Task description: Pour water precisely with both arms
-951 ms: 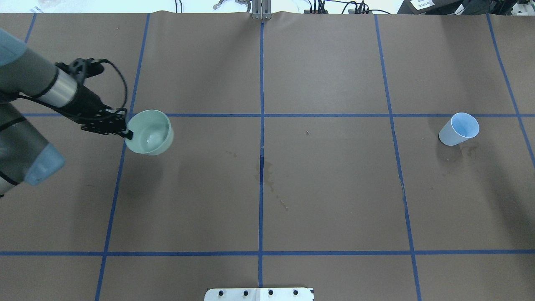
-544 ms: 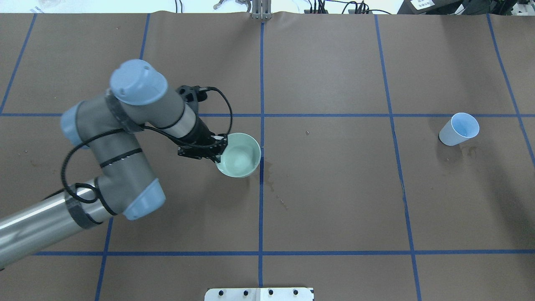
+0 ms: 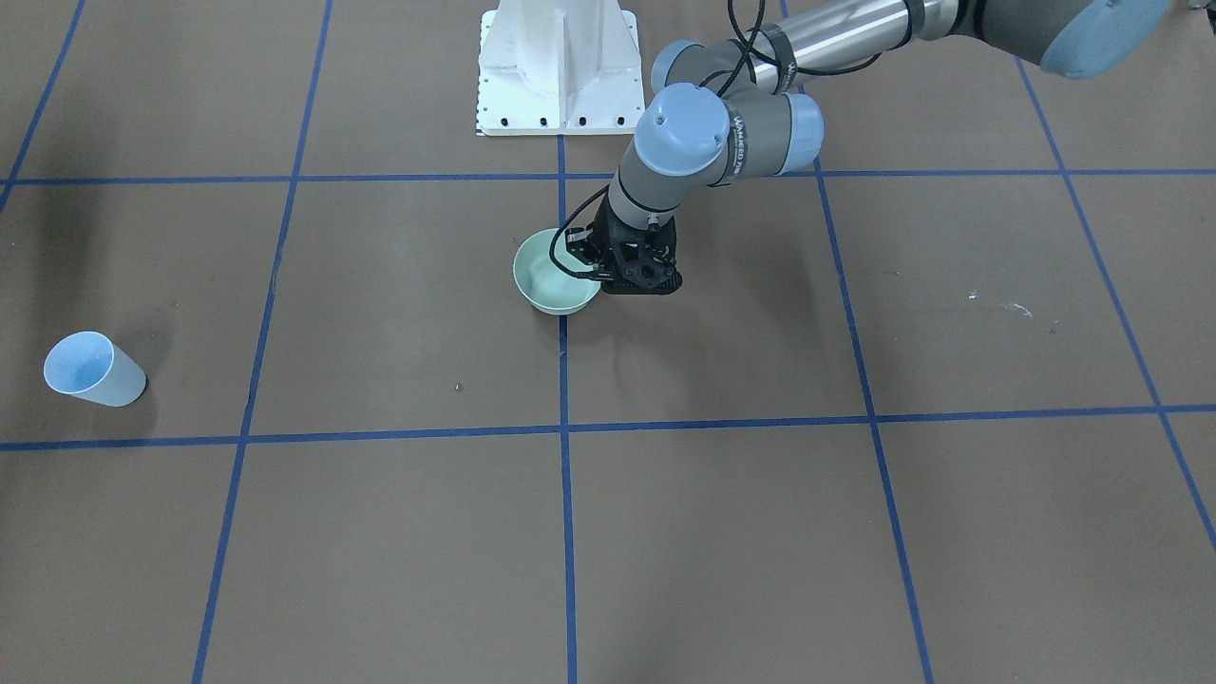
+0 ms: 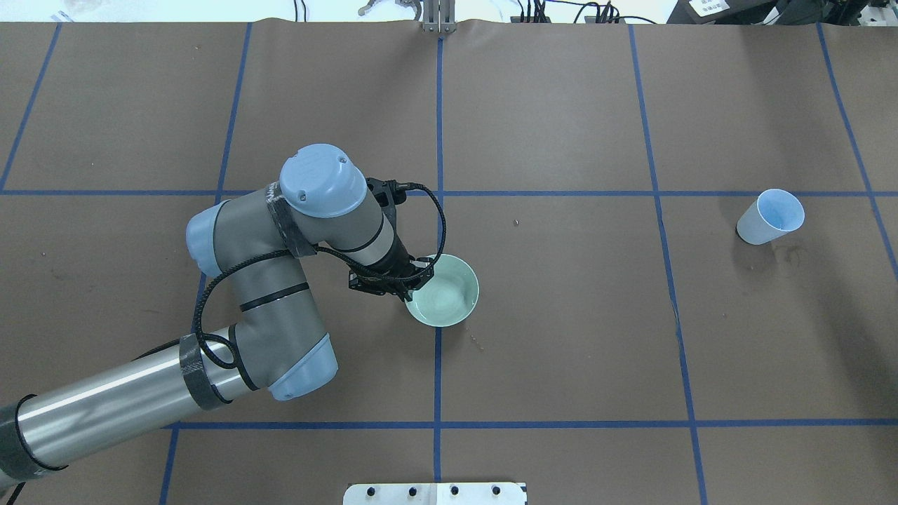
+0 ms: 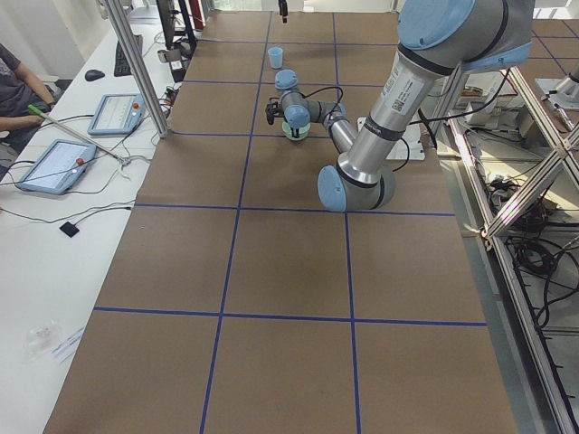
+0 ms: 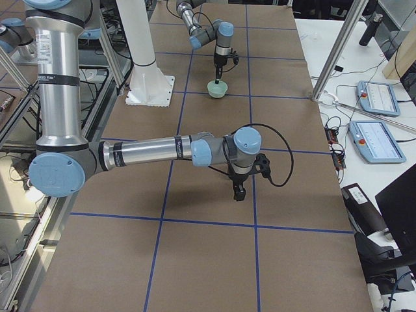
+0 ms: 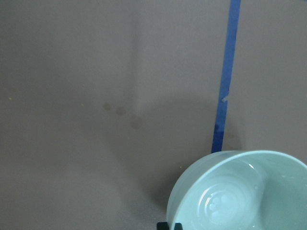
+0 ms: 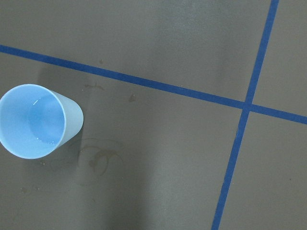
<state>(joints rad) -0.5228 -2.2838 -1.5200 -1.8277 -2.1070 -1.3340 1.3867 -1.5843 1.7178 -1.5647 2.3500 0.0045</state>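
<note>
There are two arms, one pale green bowl and one pale blue cup. The left arm reaches to the middle of the bench. The left jaws are pinched tight on the bowl's rim, at the bowl's 9 o'clock in the overhead view. The water lies as a shallow shiny pool in the bowl's bottom. The cup stands upright at the bowl's 3 o'clock, well apart. The right arm hangs with its wrist pointing down over the bench. I cannot tell how the right jaws stand.

mint-green bowl, pale blue cup, brown table
</note>
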